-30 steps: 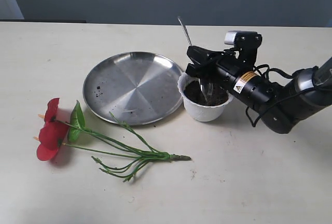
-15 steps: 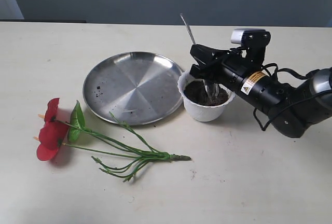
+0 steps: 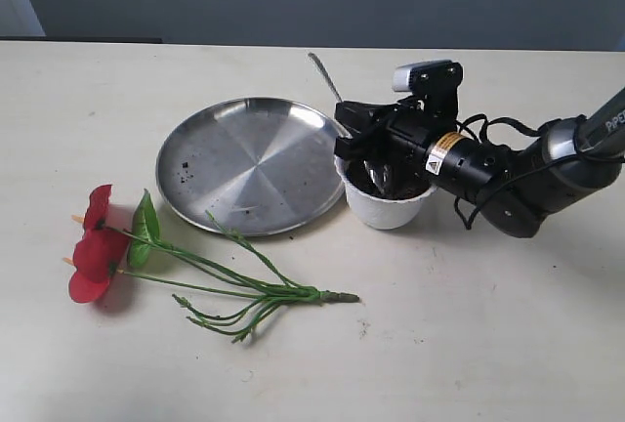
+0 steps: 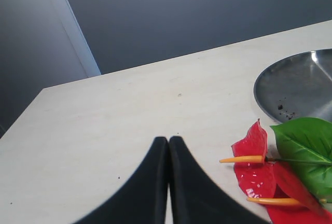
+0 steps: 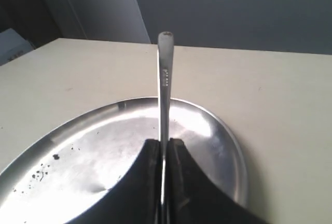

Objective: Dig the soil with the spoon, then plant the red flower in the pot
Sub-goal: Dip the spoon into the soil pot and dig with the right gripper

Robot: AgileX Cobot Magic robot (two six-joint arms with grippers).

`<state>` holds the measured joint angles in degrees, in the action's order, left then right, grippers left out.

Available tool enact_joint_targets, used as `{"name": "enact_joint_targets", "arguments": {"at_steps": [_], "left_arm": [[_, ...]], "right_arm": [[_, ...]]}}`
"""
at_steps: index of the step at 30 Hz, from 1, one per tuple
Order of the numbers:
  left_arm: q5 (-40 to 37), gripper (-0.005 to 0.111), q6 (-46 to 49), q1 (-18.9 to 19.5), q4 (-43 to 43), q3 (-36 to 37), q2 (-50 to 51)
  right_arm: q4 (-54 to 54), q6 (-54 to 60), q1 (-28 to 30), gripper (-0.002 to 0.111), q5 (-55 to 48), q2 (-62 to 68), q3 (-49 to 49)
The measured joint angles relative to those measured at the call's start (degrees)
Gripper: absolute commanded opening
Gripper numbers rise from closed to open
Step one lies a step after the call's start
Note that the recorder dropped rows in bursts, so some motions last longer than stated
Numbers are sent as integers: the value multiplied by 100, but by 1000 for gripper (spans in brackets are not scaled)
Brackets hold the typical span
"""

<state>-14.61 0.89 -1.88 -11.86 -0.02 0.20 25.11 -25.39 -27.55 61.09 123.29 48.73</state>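
The white pot point(image 3: 387, 205) stands right of the steel plate and holds dark soil point(image 3: 405, 189). My right gripper point(image 3: 354, 142) hangs over the pot's left rim, shut on the silver spoon point(image 3: 325, 78). The spoon's handle point(image 5: 165, 79) sticks up past the fingers; its bowl dips into the soil, mostly hidden. The red flower point(image 3: 96, 249) lies flat at the front left, its green stems point(image 3: 256, 290) trailing right. In the left wrist view the red blooms point(image 4: 258, 166) lie just beside my left gripper point(image 4: 168, 142), which is shut on nothing and is outside the exterior view.
A large round steel plate point(image 3: 252, 162) with a few soil crumbs sits left of the pot, touching or nearly touching it. The same plate point(image 5: 114, 151) fills the right wrist view. The table's far edge meets a dark wall.
My right gripper has swung left and lower over the pot, carrying the spoon. The spoon's handle now leans further left toward the plate. The flower and plate have not moved.
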Motion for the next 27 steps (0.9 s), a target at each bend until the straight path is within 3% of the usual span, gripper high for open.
{"name": "enact_joint_targets", "arguments": {"at_steps": [11, 17, 27], "left_arm": [[0, 0, 0, 0, 0, 0, 0], [0, 0, 0, 0, 0, 0, 0], [0, 0, 0, 0, 0, 0, 0]], "right_arm": [[-73, 232, 0, -1, 760, -246, -317], [-318, 244, 0, -1, 192, -358, -567], [67, 244, 0, -1, -247, -88, 123]]}}
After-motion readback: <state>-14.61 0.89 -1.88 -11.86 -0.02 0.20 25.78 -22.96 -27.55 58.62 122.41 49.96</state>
